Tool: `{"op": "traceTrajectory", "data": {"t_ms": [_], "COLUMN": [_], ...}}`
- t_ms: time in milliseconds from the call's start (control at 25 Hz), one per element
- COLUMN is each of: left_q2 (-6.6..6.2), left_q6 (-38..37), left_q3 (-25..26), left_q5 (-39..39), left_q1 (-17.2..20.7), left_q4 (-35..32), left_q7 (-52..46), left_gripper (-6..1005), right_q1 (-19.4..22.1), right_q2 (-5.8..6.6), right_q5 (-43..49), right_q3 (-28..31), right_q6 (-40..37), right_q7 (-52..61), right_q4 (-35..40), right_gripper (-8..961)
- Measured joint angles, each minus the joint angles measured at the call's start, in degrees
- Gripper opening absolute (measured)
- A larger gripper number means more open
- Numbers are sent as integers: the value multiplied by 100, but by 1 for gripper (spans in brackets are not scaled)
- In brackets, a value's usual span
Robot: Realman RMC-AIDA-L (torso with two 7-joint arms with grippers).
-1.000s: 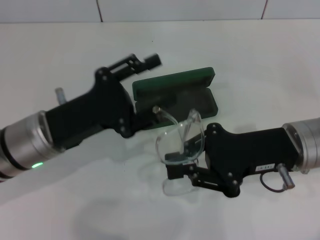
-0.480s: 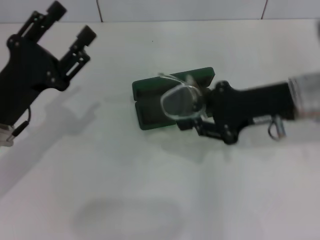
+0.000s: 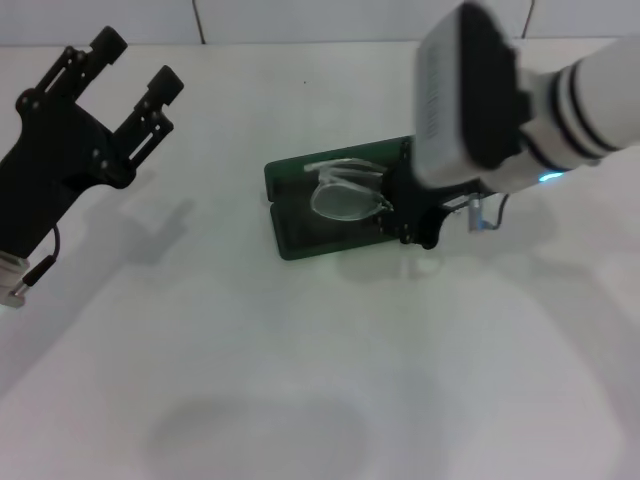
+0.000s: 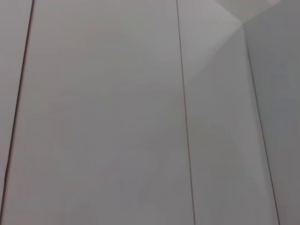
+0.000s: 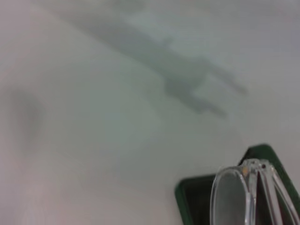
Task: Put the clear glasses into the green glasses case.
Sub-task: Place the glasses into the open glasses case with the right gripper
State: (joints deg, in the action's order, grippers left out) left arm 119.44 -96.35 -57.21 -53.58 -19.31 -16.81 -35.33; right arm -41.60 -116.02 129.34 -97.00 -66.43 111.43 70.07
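Note:
The green glasses case lies open in the middle of the white table, its lid tipped back on the far side. The clear glasses are folded and sit low over the case's inner tray, still at my right gripper, which is shut on their right end. The right wrist view shows one clear lens over the case's dark green corner. My left gripper is raised at the far left, open and holding nothing, well away from the case.
The white table stretches around the case, with a white tiled wall at the back. My right forearm looms large above the case's right side. The left wrist view holds only white panels with thin seams.
The right gripper carried the glasses from the near side onto the open case and lowered them, its forearm swinging up. The left arm left the case for the far left and now holds still.

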Motion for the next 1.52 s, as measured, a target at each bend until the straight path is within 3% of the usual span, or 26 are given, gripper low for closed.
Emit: {"op": "traceTrajectory", "data": {"t_ms": [280,560,1320,1440,1520], "left_q2": [-6,1,10,8,4], "left_q6": [37,229,392,405,441], "left_q3": [-31,-36,-45,-45,-45], "left_q5": [-7,-17,-71,-78,-78], "left_q1": [10,-57,-232,-239,-244], "left_q4": [2,6,75,75,75], "left_q7": [0,0,0,8,17], "left_gripper": [681,681,681,681,681], "right_q1": [-77,-5,275,333,340], "right_q2": [-12,-16,-17,-17,-17], "right_q5": [799,1128,1632,1703,1719], "right_q3": [-1021,-1522,-2059,-2186,-2239], "right_q6": [876,1578,2489,2676,2715], "right_q7": [367,405,402,394,393], "right_q4": [49,-81,-241,-235,-234], "right_gripper": [190,203,240,394,390]}}
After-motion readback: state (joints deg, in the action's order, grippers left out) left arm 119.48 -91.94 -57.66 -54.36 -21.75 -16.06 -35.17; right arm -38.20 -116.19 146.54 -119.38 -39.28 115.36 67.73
